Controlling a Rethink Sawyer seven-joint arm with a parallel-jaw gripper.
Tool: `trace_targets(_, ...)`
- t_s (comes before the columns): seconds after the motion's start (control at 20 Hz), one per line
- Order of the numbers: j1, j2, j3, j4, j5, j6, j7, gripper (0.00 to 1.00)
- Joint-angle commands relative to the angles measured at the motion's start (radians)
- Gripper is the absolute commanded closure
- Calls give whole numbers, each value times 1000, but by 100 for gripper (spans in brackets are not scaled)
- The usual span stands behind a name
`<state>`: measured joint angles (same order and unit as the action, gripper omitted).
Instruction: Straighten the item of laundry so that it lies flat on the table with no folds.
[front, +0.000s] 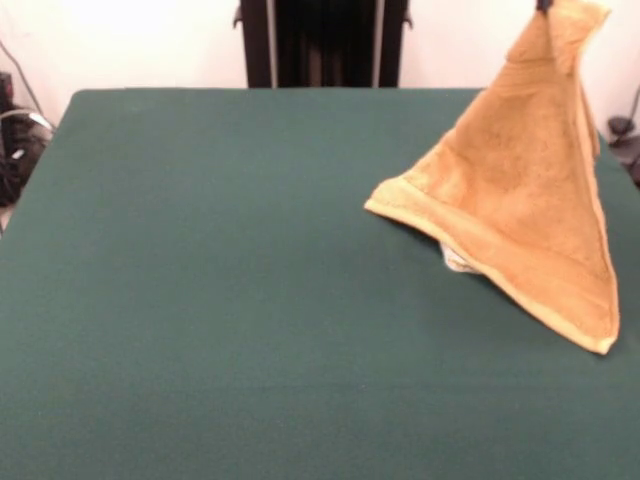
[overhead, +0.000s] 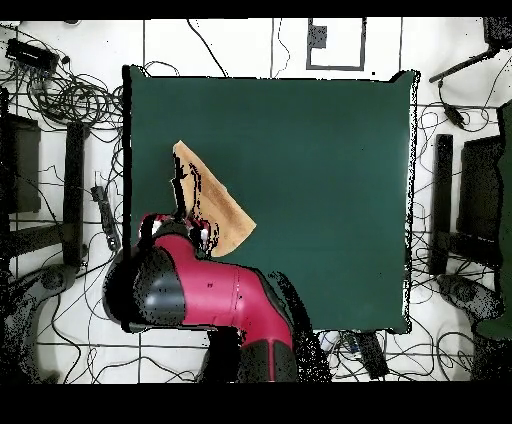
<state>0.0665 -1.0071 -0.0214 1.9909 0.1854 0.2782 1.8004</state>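
While the towel (front: 520, 200) is hanging like a little tent from its top corner, it's sitting way over at the right side of the table (front: 200, 300) in the front view, toward the far edge, with its lower hem draping onto the green cloth and 1 corner reaching out toward the near right. A bit of white tag (front: 458, 262) is peeking out under the hem.

The pincer (front: 543, 5) is barely showing, just a dark tip at the very top edge right where the towel's peak is bunching up. So it's looking like it's pinching that top corner, since nothing else is holding the cloth up, but the fingers themselves aren't really visible.

From overhead, the red arm (overhead: 215, 290) is covering the grip spot, and the towel (overhead: 215, 205) is trailing away from it as a long strip, running diagonally out over the table from the arm's end toward the table's middle.

That's the relation that matters, I'd say: the cloth is hanging straight below the pincer and its free end is lying off to 1 side, so the long axis is already pointing away from the grip. Dragging opposite to that trailing end while lowering is probably what's needed to lay it out flat. Risk is it folding under itself if it's dropping straight down.
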Motion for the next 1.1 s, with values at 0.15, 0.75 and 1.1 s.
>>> trace_targets(0.15, -16, 64, 9, 0, 10, -5, 178, 100)
trace_targets(0.75, -331, -43, 167, -168, -29, 454, -160, 100)
trace_targets(1.1, -462, -70, 236, -242, -91, 613, -270, 100)
